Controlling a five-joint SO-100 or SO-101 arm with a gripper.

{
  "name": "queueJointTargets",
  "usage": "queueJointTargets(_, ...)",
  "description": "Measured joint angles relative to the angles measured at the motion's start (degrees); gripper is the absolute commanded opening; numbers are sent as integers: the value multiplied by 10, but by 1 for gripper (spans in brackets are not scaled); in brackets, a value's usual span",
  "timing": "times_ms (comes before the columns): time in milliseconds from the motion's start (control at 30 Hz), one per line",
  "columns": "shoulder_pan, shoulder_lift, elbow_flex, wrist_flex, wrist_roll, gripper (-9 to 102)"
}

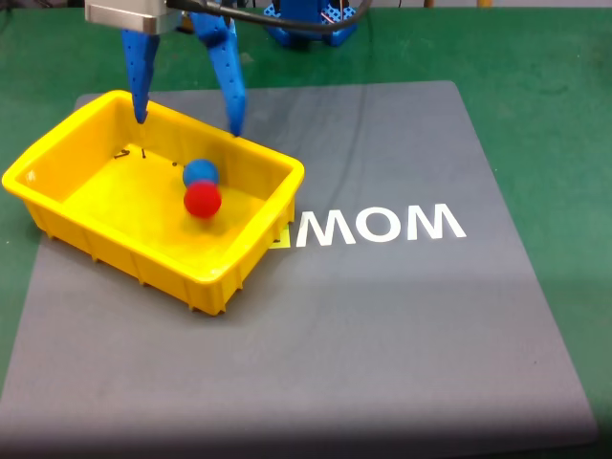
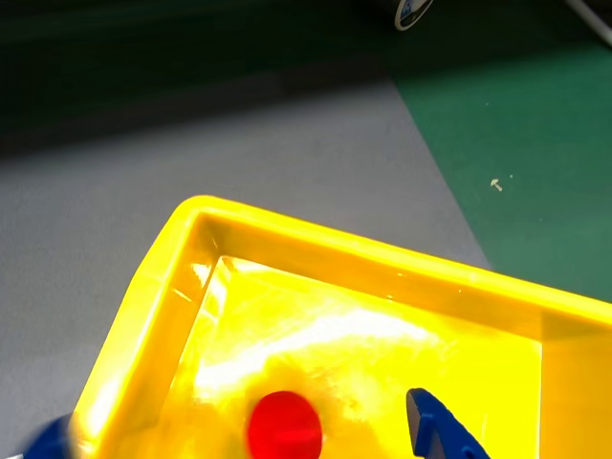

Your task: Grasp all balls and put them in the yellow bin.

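Grey matting point(image 1: 382, 335) over green tabletop carries the bright yellow rectangular plastic bin point(image 1: 244, 263), where the small matte red ball point(image 1: 203, 200) and blue ball point(image 1: 199, 172) touch, directly below the blue two-finger gripper point(image 1: 188, 124), jaws spread and empty.

Two tapered blue plastic fingers point(image 1: 140, 76) hang from a grey block point(image 1: 122, 13) at upper left; black cables point(image 1: 287, 19) run to a blue base point(image 1: 311, 21).
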Motion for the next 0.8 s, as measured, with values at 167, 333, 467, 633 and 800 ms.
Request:
queueJointTargets(167,1,2,0,0,0,46)
queueJointTargets(333,1,8,6,0,0,46)
queueJointTargets(467,-8,58,38,3,7,44)
queueJointTargets(633,-83,216,116,54,25,25)
queueJointTargets(800,-201,466,294,58,18,0)
